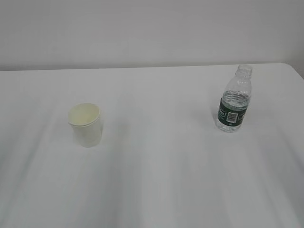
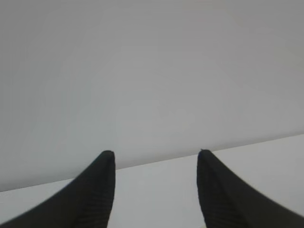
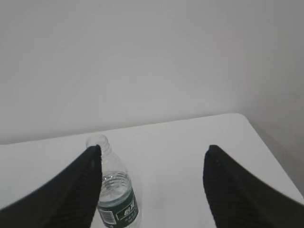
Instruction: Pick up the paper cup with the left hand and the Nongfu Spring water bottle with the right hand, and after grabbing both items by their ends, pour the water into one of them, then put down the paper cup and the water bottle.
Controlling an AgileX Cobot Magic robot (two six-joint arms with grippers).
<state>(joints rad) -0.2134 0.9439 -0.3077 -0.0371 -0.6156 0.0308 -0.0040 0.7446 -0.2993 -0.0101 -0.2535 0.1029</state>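
both claws appear only in their own wrist views. left claw [image 2: 156, 154] stands well open, its two dark ribbed fingers [image 2: 97, 190] spread with nothing between them; past them are only the white worktop [image 2: 156, 190] and a plain pale wall [image 2: 152, 71]. right claw [image 3: 152, 149] stands wider open and also holds nothing.

using the nongfu spring water bottle [image 1: 234, 99] as the landmark: in the exterior view it stands upright with no cap, toward the right and back of the worktop [image 1: 161, 180], water [image 1: 231, 122] filling it to about the top of its dark green label. the paper cup [image 1: 85, 124] stands upright well to the left of the bottle and a little nearer the camera, mouth up, its inside pale yellowish. bare white worktop lies between cup and bottle.

in the right wrist view the bottle [image 3: 114, 190] stands beyond the right claw, just beside the inner edge of the finger on the left of that view, which hides part of its side. whether they touch cannot be told. no cup shows in the left wrist view.
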